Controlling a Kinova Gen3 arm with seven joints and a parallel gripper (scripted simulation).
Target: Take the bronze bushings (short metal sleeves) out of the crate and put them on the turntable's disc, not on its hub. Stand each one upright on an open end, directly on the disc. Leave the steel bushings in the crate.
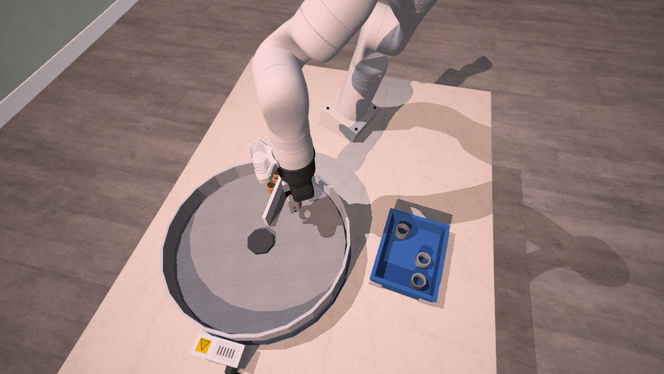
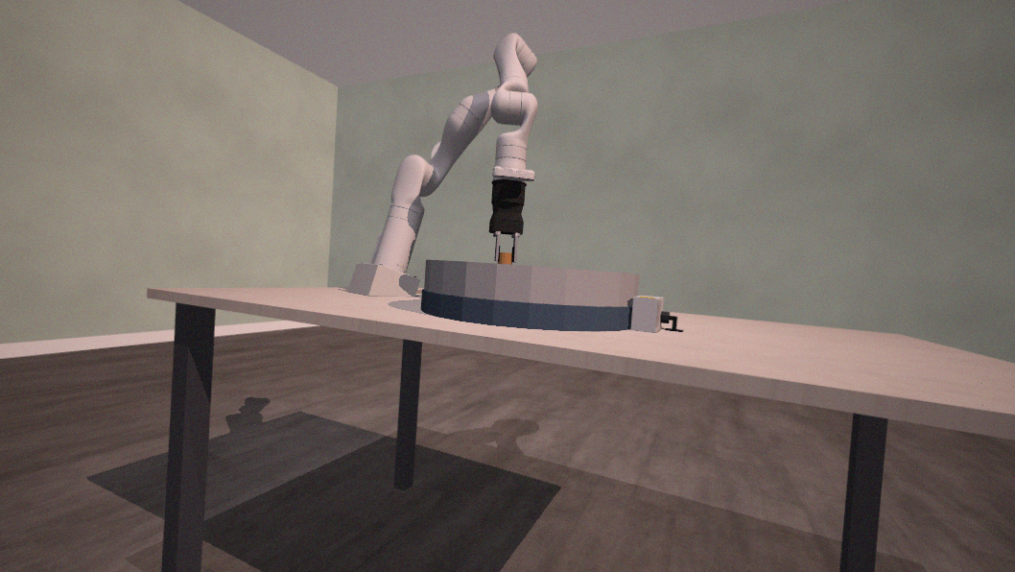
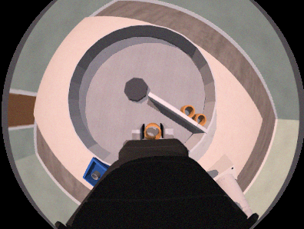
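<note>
My gripper (image 1: 292, 202) (image 2: 506, 257) (image 3: 152, 128) is shut on a bronze bushing (image 2: 506, 259) (image 3: 153, 125), held upright above the turntable's disc (image 1: 223, 273) (image 3: 115, 69), near the divider. Its lower part is hidden behind the rim in the exterior view. Two more bronze bushings (image 1: 270, 187) (image 3: 188, 116) (image 3: 200, 114) stand upright on the disc across the divider, close together. The dark hub (image 1: 261, 241) (image 3: 136, 89) is bare. Three steel bushings (image 1: 402, 237) (image 1: 417, 261) (image 1: 412, 281) are in the blue crate (image 1: 445, 250) (image 3: 94, 160); no bronze one shows there.
A thin upright divider (image 1: 273, 204) (image 3: 176, 111) runs from near the hub to the outer wall, just beside my gripper. A raised wall (image 2: 547, 284) rings the disc. A white box (image 1: 217, 350) (image 2: 646, 314) with a warning label sits against the turntable's outside.
</note>
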